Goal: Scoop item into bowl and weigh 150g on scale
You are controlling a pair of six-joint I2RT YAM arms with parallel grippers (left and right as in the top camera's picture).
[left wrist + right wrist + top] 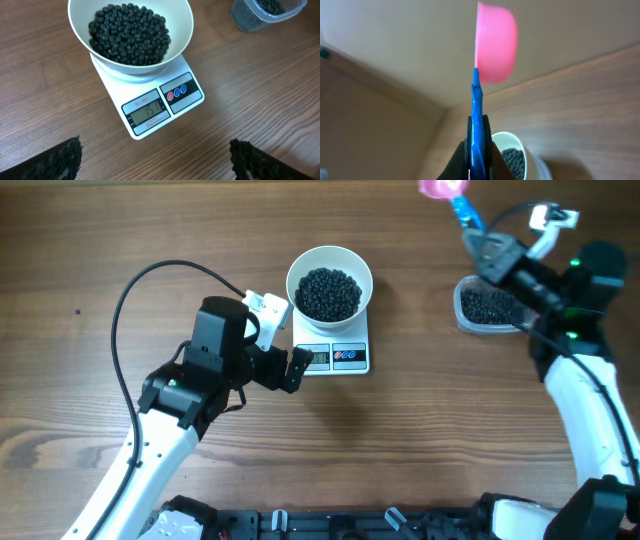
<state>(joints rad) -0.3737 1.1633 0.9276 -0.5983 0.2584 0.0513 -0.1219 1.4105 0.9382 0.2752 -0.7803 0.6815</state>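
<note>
Presently, left claw [155,162]: wide, empty, near scale [192,100] front
bowl [182,30]: on scale, holding item [130,35]
right claw [477,160]: clamped on scoop [495,42] handle, well apart from bowl

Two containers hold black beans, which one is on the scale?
The round white bowl sits on the scale; the clear plastic container stands directly on the table.

Overhead looks straight down on the whole worktop [100,240]. Left wrist view hangs close over bowl [181,27] and scale [150,87]; right wrist view faces that bowl from farther off.
</note>
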